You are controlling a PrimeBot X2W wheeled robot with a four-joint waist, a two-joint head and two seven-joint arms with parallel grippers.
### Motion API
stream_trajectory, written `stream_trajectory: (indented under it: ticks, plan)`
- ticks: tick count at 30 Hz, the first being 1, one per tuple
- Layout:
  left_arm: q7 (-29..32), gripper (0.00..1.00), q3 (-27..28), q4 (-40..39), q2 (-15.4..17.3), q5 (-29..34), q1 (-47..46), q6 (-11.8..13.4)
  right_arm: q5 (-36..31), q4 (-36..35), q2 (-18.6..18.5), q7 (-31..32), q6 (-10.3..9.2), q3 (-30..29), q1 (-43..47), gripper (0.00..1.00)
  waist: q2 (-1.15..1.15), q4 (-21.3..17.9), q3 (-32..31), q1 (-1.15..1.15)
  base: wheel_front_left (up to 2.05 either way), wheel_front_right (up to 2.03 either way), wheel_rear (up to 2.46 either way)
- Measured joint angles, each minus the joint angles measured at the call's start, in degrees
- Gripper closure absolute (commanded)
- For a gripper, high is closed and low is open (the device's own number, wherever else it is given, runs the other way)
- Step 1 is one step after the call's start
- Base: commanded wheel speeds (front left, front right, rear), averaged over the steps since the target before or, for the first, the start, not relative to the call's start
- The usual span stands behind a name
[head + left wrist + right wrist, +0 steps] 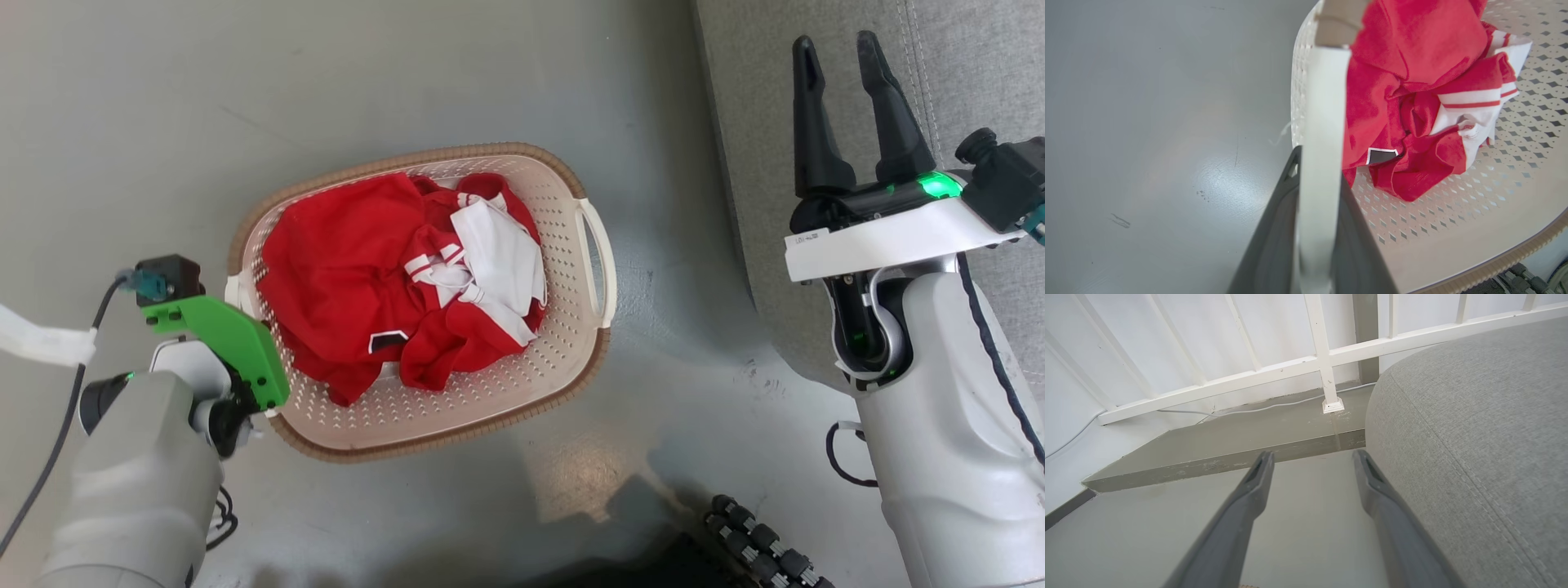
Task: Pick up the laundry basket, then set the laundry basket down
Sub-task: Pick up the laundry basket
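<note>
Underfoot, smooth grey floor [245, 98], glossy, with a pale patch of glare and a few dark scuffs. At the middle of the head view, resting on that floor or just off it (cannot tell which): laundry basket [571, 212], cream perforated walls, brown woven-look rim, long axis slanted. To the robot's right of it, well apart, grey fabric sofa [939, 82] with a rounded edge and a stitched seam. Beyond floor and sofa, in the right wrist view: low raised step [1229, 441] in the same grey, then white railing [1327, 355] footed on it, thin white cable [1274, 406] along its base, white wall behind.

Counted, near to far: two grippers. Of these, left gripper [1319, 179] clamped narrow on the basket's left-end handle [1323, 122], one dark finger on each side of the white strip, with a green bracket [229, 335] on its wrist just beside the rim. Then right gripper [834, 49], empty, fingers fully parted, beside the sofa's edge and well clear of the basket. One basket with two white loop handles, the other handle [600, 261] free at the right end. One heap of red cloth [351, 269] with white striped trim inside; number of garments impossible to tell. One dark ribbed part [759, 539] at the lower edge of the head view, nature unclear.
</note>
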Motion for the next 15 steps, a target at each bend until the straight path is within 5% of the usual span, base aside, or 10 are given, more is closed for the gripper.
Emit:
stream_trajectory:
  ticks: [15]
  plan:
    - [3.19, 1.0, -0.45, 0.23, 0.34, -3.1, -1.8, 0.0, 0.07, -0.01, 0.01, 0.0, 0.0, 0.27, 0.0, 0.0, 0.0, -0.28, 0.79, 0.0, 0.0, 0.0, 0.0]
